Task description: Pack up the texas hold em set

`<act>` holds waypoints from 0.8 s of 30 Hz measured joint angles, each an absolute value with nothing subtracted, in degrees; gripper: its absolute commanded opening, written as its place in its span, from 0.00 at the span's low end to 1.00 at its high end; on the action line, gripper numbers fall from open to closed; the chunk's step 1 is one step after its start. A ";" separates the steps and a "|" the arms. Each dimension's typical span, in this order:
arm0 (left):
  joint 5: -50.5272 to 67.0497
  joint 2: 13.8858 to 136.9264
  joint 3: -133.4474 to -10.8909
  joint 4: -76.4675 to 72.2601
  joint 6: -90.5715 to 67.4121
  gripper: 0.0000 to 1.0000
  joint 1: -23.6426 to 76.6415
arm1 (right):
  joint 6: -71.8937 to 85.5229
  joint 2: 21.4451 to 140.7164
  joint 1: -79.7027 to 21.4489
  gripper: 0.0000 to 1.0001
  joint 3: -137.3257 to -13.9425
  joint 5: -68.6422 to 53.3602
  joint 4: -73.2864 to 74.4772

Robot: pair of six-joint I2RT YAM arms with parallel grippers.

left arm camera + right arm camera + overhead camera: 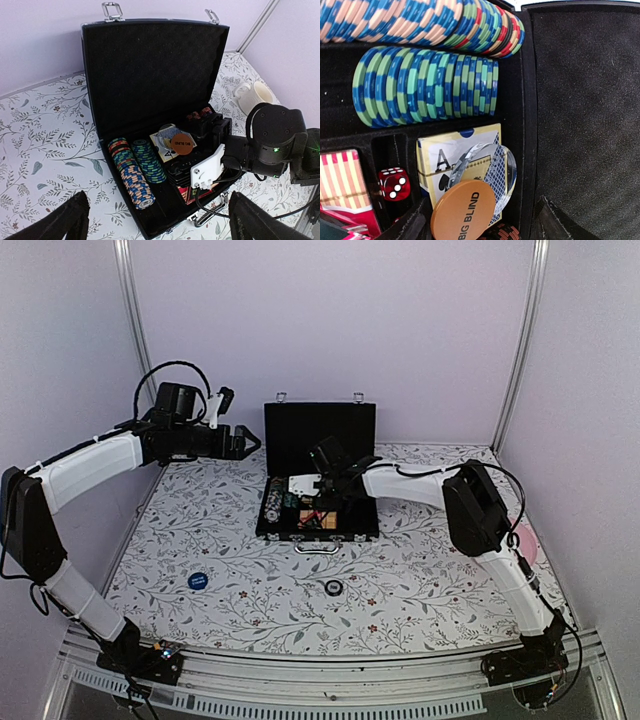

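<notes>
The black briefcase (366,525) lies open mid-table with its lid (320,435) upright. Its tray holds a row of striped chips (131,172), a green-blue chip row (427,85), a blue card deck (440,157), a red deck (342,182) and a red die (395,183). An orange BIG BLIND button (462,210) and a clear round disc (502,167) lean on the blue deck. My right gripper (480,225) is open inside the tray, its fingers either side of the orange button. My left gripper (245,445) is open and empty, raised left of the lid.
A blue round button (197,580) and a small dark ring-shaped button (333,587) lie on the floral table in front of the case. A cream mug (252,95) stands right of the case. A pink plate (527,540) shows behind the right arm. Walls close in on three sides.
</notes>
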State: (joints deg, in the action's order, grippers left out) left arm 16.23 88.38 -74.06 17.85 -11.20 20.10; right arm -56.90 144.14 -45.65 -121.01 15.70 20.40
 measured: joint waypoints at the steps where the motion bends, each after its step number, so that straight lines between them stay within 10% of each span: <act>1: 16.34 88.38 -74.06 17.85 -11.25 0.97 20.05 | -57.19 143.81 -45.63 0.68 -120.20 15.68 19.62; 24: 19.53 88.27 -71.70 15.33 -14.33 0.92 16.03 | -54.96 125.62 -44.49 0.72 -106.34 10.09 21.41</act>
State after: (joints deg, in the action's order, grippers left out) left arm 19.53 88.27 -71.70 15.33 -14.33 16.03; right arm -54.96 125.62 -44.49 -106.34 10.09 21.41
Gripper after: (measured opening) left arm 0.952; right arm 0.717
